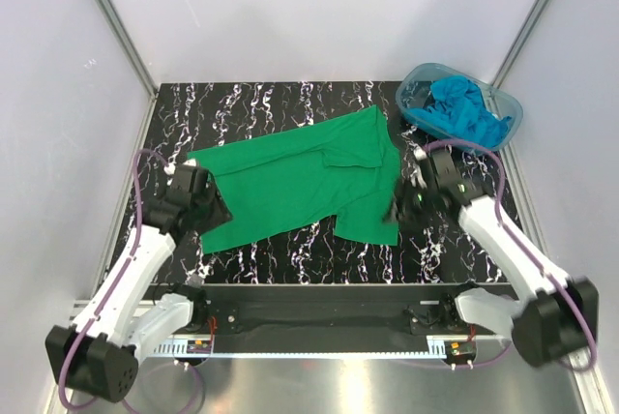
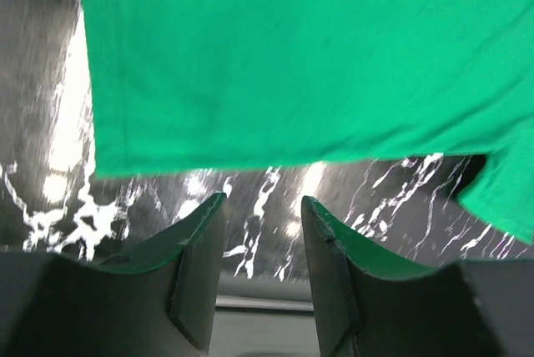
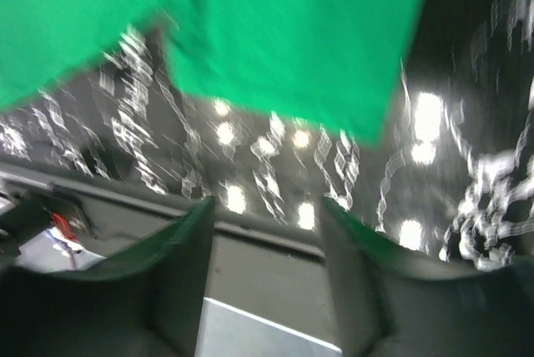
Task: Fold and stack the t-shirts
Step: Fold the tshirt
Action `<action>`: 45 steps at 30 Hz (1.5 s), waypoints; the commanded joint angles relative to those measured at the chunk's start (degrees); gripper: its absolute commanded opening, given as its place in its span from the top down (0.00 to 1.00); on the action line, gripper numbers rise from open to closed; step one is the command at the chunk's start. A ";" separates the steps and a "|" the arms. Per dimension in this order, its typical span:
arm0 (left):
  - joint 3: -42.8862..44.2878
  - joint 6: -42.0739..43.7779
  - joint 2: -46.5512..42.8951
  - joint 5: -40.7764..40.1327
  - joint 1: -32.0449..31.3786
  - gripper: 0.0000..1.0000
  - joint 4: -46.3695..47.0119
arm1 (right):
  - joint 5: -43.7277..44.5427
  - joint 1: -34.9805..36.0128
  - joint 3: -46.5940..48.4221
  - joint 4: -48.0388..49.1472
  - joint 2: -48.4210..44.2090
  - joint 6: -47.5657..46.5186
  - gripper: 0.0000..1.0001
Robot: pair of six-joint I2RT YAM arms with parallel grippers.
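A bright green t-shirt [image 1: 300,177] lies spread on the black marbled table, partly folded at its right end. It also shows in the left wrist view [image 2: 292,57] and the right wrist view [image 3: 275,32]. Turquoise-blue t-shirts [image 1: 466,110] lie bunched in a clear blue-tinted tub [image 1: 418,82] at the back right. My left gripper [image 1: 215,211] is open and empty at the shirt's near left edge [image 2: 263,200]. My right gripper [image 1: 397,213] is open and empty by the shirt's near right corner [image 3: 267,205].
White walls with metal corner posts enclose the table [image 1: 435,250]. A black rail [image 1: 309,298] runs along the near edge between the arm bases. The tub stands close behind the right arm.
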 commanded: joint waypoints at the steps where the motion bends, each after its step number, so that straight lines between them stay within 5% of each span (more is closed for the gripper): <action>1: -2.13 -3.57 -4.20 -1.83 -0.92 0.55 -2.27 | -2.24 0.22 -10.73 4.46 -8.95 6.75 0.46; 4: -4.33 -5.16 -6.32 -1.57 -1.45 0.55 -3.50 | -2.34 -0.04 -16.19 7.54 -12.59 12.89 0.53; 8: -4.60 -6.66 -7.38 -2.80 -1.54 0.54 -5.25 | 2.68 -1.27 -17.79 6.75 -8.74 17.75 0.37; 16: -2.05 -6.83 -6.32 -4.81 -1.71 0.54 -6.93 | 1.63 -11.20 -24.81 15.53 -3.98 20.66 0.51; 30: 4.19 -11.93 -1.93 -16.16 -1.80 0.47 -15.54 | -2.85 -11.38 -25.52 22.21 4.27 21.18 0.55; 38: 5.59 -14.83 0.45 -19.14 -1.80 0.45 -17.47 | -1.89 -11.47 -25.70 22.49 5.69 22.85 0.66; 45: 5.33 -18.17 4.14 -20.46 -1.80 0.44 -18.79 | -1.10 -11.47 -24.73 22.31 7.62 23.47 1.00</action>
